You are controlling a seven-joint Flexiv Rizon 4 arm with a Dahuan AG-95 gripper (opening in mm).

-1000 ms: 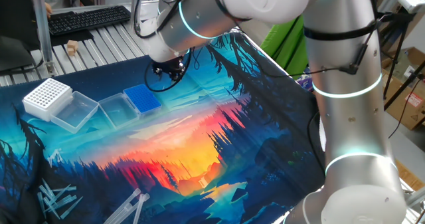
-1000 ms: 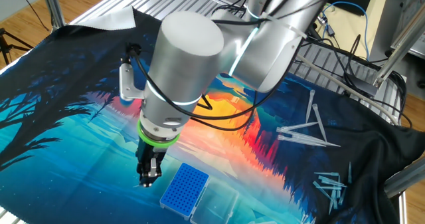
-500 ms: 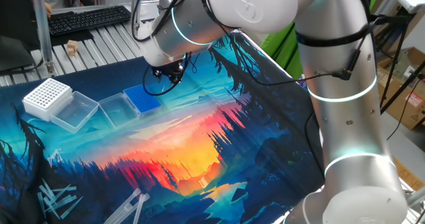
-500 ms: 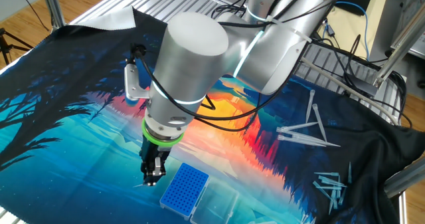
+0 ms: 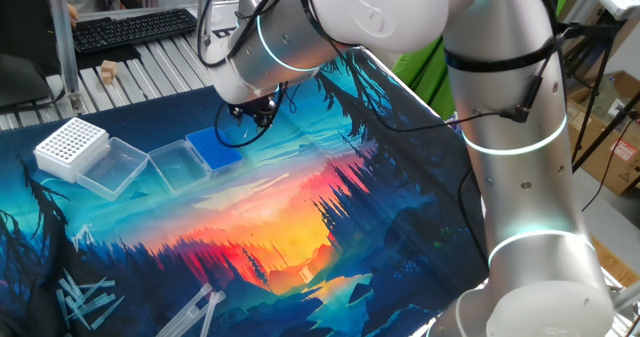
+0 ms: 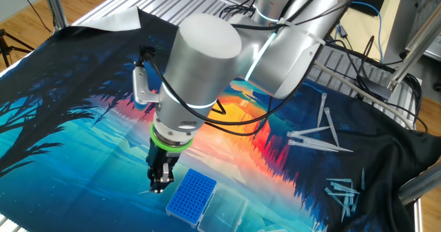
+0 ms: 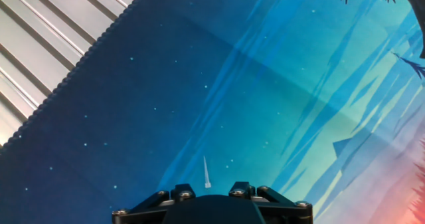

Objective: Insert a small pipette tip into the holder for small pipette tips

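While my pincer [image 6: 160,182] hangs above the printed mat [image 6: 76,142], its two fingers are apart and hold nothing, and in the hand view the small pipette tip, a slim pale cone, lies on the mat below, seen between them, with its thin end pointing away over the blue part of the cloth. From one fixed view my pincer [image 5: 252,107] sits under the grey wrist, just beyond the holder for small pipette tips [image 5: 214,148], apart from it and not over its grid. The other fixed view puts the fingertips beside the near corner of that blue holder [image 6: 190,195], the tip itself just visible on the mat beside them. Next to the holder lies its clear lid [image 5: 172,164], folded open flat on the mat. Further along, the white perforated rack [image 5: 70,143] stands with its own clear lid [image 5: 111,166] open beside it. Out at the mat's edge, a loose pile of longer clear tips [image 5: 88,302] lies scattered, and about five more clear pieces [image 5: 198,312] rest near it. Back on the metal tabletop [image 5: 150,57] I can see a black keyboard [image 5: 135,28] and a small wooden block [image 5: 108,71].
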